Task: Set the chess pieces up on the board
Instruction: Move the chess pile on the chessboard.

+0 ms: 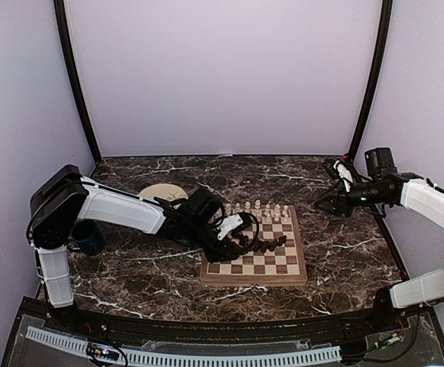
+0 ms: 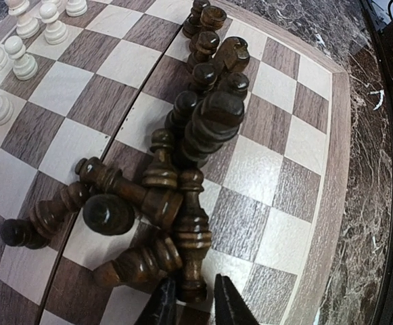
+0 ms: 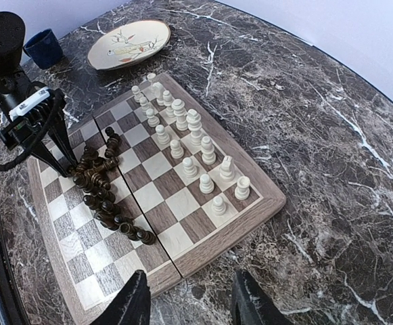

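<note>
Left gripper point(image 2: 195, 308): jaws narrow, straddling base of fallen dark piece point(image 2: 192, 233), grip unclear; dark heap point(image 2: 210, 125) crowds ahead. Right gripper point(image 3: 191, 305): jaws wide, empty; board point(image 3: 265, 208) ahead, plate point(image 3: 130, 42), mug point(image 3: 44, 47) beyond.

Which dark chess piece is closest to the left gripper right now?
The dark piece lying on its side with its base between the fingertips of the left gripper; the other dark pieces lie farther away.

Left arm point(image 1: 122, 208): white moulded shells, black cylindrical joints, black looped cable point(image 1: 253, 225) at the wrist, white wrist bracket point(image 1: 231, 225)
Right arm point(image 1: 429, 200): matching white shells, black joints, black boxy camera block point(image 1: 380, 162)
Fingers point(image 3: 132, 303): matte black, tapered, two per arm
</note>
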You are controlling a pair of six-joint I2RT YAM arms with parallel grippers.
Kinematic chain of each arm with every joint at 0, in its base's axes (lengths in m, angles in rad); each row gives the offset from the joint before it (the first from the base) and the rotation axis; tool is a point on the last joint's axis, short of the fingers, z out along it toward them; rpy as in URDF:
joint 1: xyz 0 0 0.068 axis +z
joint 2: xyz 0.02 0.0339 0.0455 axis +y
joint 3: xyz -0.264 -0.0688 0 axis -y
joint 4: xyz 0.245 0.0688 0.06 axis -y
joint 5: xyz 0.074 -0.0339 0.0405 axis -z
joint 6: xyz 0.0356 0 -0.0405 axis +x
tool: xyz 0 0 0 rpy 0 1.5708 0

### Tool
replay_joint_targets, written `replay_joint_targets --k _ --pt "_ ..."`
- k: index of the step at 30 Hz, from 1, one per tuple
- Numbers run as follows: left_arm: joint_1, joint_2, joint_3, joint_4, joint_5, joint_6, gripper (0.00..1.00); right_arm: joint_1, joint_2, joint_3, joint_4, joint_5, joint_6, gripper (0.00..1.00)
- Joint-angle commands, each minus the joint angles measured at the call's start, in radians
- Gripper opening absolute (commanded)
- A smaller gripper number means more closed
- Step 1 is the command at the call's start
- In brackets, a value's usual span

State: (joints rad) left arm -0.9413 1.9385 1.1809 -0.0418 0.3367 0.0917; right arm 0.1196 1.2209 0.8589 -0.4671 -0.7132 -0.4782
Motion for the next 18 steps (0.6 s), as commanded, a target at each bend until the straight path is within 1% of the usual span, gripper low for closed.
replay_joint_targets --k 1,10,14,18 --pt "-0.009 0.001 -0.009 -0.031 0.002 0.024 0.19 0.003 0.008 -0.008 0.019 0.003 -0.007 0.42" --pt "-0.010 -0.072 -0.087 -0.029 0.005 0.033 0.06 0.002 0.009 -0.005 0.027 -0.021 0.017 0.43" --pt "-0.010 -0.095 -0.130 0.023 0.001 0.014 0.01 0.003 0.015 0.029 0.011 -0.070 0.056 0.41" --pt "-0.008 -0.103 -0.162 0.097 -0.008 -0.011 0.00 0.009 0.028 0.073 -0.030 -0.106 0.072 0.41"
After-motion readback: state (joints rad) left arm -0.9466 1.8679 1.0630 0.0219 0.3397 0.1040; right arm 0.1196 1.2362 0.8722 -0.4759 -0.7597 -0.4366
